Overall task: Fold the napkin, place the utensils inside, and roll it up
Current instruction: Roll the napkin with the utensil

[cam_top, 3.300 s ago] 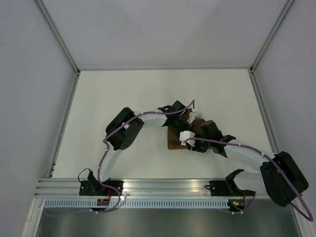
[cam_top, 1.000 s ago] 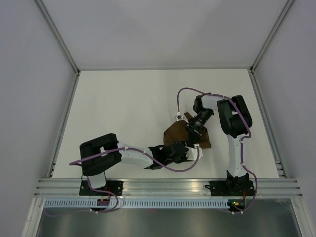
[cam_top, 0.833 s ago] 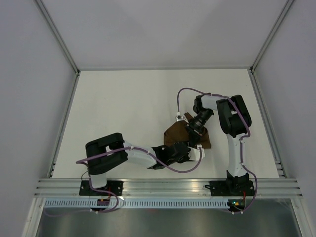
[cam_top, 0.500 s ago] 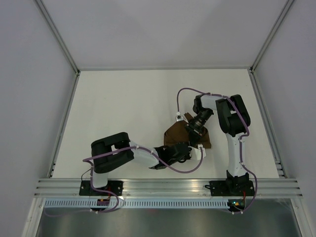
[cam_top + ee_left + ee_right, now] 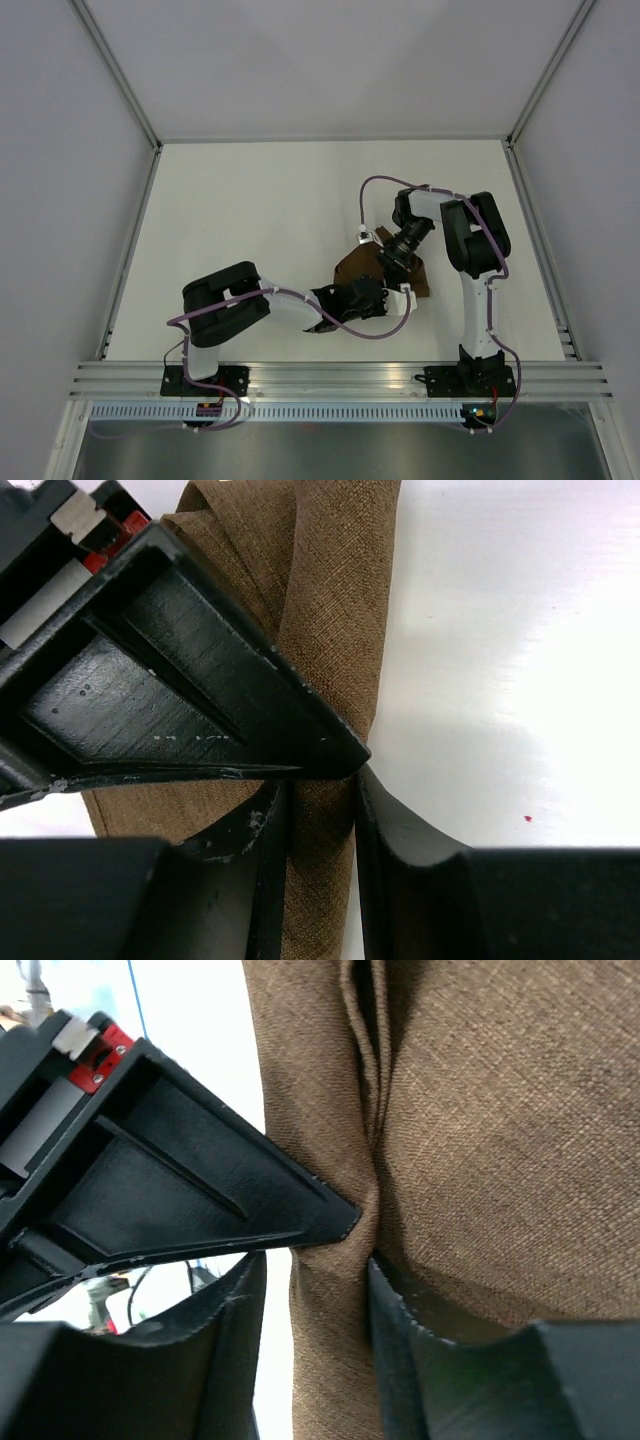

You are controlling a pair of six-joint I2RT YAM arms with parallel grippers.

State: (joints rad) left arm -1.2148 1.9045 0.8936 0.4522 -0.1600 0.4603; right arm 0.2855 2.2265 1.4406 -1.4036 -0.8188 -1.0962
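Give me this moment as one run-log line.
napkin: folded up on table | left hand: shut on its edge fold | right hand: open, straddling a fold | utensil: not visible

White desk, matte and plain. One item lies directly on it: a dark-brown napkin, folded and creased, right of centre, toward the near edge.

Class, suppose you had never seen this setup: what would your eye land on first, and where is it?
The dark-brown napkin, bunched into folds just right of centre on the white table. Both arms meet over it: the left gripper and the right gripper each have a cloth ridge between their jaws.
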